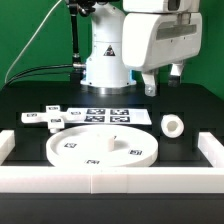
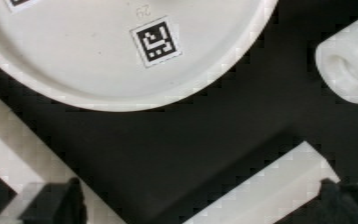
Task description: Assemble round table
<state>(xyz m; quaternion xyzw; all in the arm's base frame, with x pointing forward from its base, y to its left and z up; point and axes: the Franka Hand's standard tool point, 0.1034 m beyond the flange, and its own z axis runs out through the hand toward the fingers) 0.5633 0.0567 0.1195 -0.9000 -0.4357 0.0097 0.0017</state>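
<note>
The large flat white disc (image 1: 100, 146) lies on the black table near the front, with small tags on its top. In the wrist view the disc (image 2: 105, 50) fills the upper part. The short cylinder leg (image 1: 175, 126) lies on the table to the exterior view's right of the disc, and its end shows in the wrist view (image 2: 354, 70). The cross-shaped piece (image 1: 45, 119) lies at the exterior view's left. My gripper (image 1: 163, 82) hangs open and empty, high above the table in front of the leg. In the wrist view the gripper (image 2: 202, 205) has only table and rail between its dark fingertips (image 2: 51, 205).
The marker board (image 1: 110, 115) lies flat behind the disc. A low white rail (image 1: 110, 180) borders the table at the front and both sides, and crosses the wrist view (image 2: 265, 185). The robot base (image 1: 106, 60) stands at the back, with cables to its left.
</note>
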